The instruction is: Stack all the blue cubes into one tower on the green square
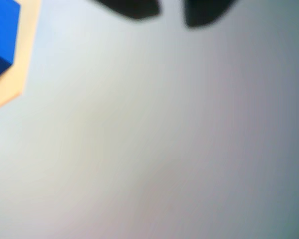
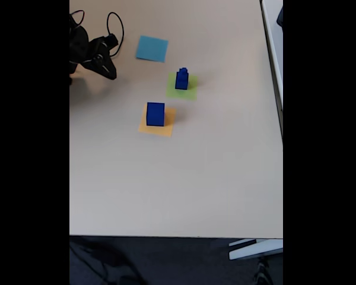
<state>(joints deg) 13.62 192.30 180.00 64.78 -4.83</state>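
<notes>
Right now my gripper [image 2: 107, 70] hangs near the table's far left corner in the fixed view, well apart from every cube, and nothing sits between its fingers. From the wrist view I see two dark fingertips [image 1: 134, 9] at the top edge with a gap of bare table [image 2: 196, 178] between them, so I read the jaws as parted and empty, though the blur keeps me from judging how wide.

On the green square [image 2: 191, 92], toward the far middle of the surface, a small stack of blue cubes [image 2: 181, 79] already stands, one smaller cube on a bigger one as far as I can tell. The large blue cube [image 2: 155, 114] sits alone on the orange-yellow square [image 2: 160, 127], just nearer the front edge than the stack. A light-blue square [image 2: 152, 48] lies bare toward the far edge.

My worry is the order. If I set the large cube on top of the smaller ones, the tower will be top-heavy and could easily tip, scattering cubes off the green paper. A wide approach could also clip the stack, since the two squares lie close together. The thin paper might slide under the cube when I close on it.
</notes>
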